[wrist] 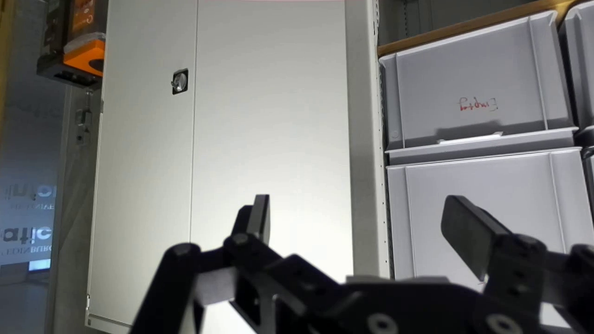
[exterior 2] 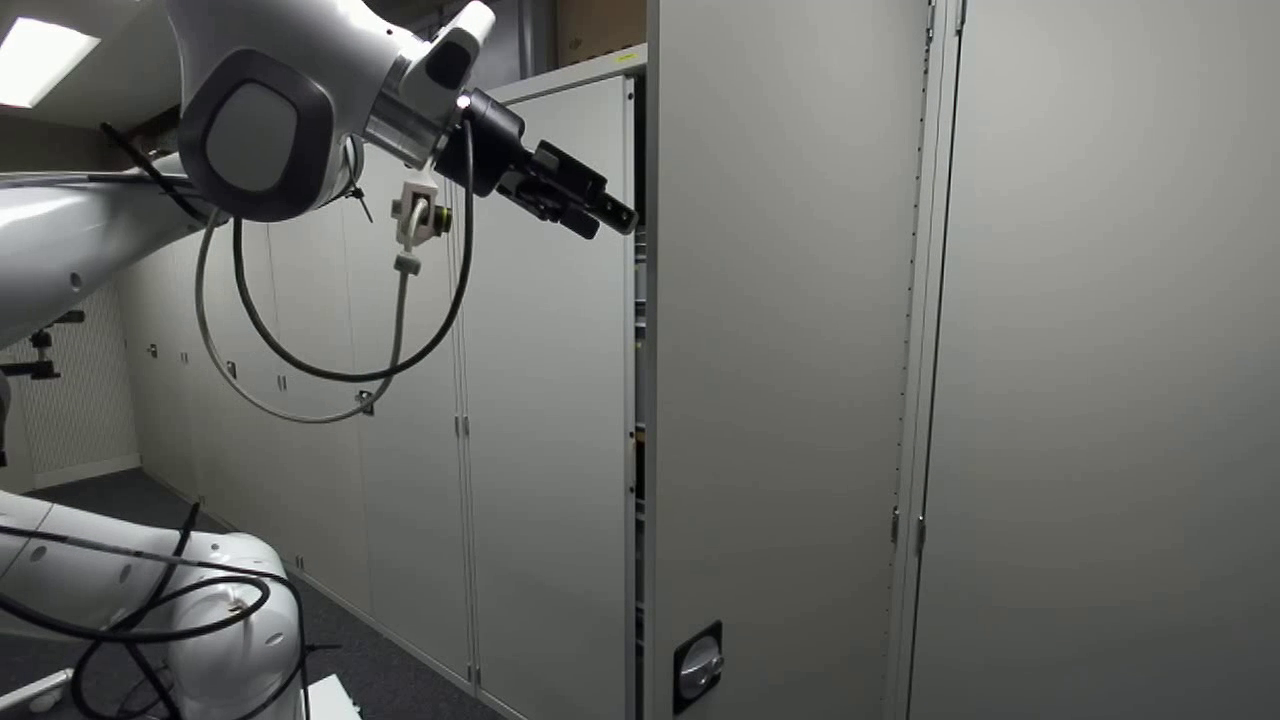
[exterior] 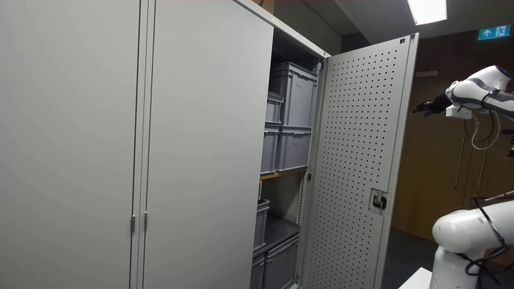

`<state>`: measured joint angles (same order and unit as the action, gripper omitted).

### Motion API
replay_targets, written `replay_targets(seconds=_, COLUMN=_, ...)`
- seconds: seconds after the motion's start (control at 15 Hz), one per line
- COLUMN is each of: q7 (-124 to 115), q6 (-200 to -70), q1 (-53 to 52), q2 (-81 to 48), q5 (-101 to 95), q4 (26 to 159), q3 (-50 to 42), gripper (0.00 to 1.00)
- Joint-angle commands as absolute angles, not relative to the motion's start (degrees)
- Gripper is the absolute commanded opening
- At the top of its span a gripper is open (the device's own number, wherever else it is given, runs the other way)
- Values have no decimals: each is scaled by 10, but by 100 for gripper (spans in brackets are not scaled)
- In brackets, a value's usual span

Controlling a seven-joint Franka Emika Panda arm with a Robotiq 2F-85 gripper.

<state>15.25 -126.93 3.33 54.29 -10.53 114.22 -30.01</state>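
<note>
My gripper (wrist: 356, 202) is black and open in the wrist view, with nothing between its fingers. It also shows in both exterior views (exterior: 421, 109) (exterior 2: 610, 220), raised in the air. The open cabinet door (exterior: 353, 160) (exterior 2: 785, 350) stands nearest to it; the fingertips look apart from its free edge, but I cannot tell the distance. Behind the door are grey plastic boxes (exterior: 297, 98) on shelves. In the wrist view, which stands upside down, a grey box (wrist: 468, 93) bears red handwriting that reads "Empty". Pale cabinet panels (wrist: 274, 116) lie to its left.
Closed cabinet doors (exterior: 209, 140) (exterior 2: 1110, 350) stand beside the opening. The open door has a latch (exterior: 378, 200) (exterior 2: 698, 667). An orange shelf edge (exterior: 281, 173) lies under the upper boxes. Loose cables (exterior 2: 330, 375) hang below the wrist. An orange-and-black object (wrist: 83, 55) shows in the wrist view.
</note>
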Motion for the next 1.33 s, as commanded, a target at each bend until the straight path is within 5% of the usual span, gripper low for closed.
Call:
replay_targets(seconds=0.0, q7=178, q6=-1304, q1=17, q2=521, q5=-74, q4=1127, q3=-309, gripper=100)
replay_targets(seconds=1.27, q7=242, q6=-1342, q1=-64, q2=509, q5=5, q4=1099, q3=-356, gripper=100)
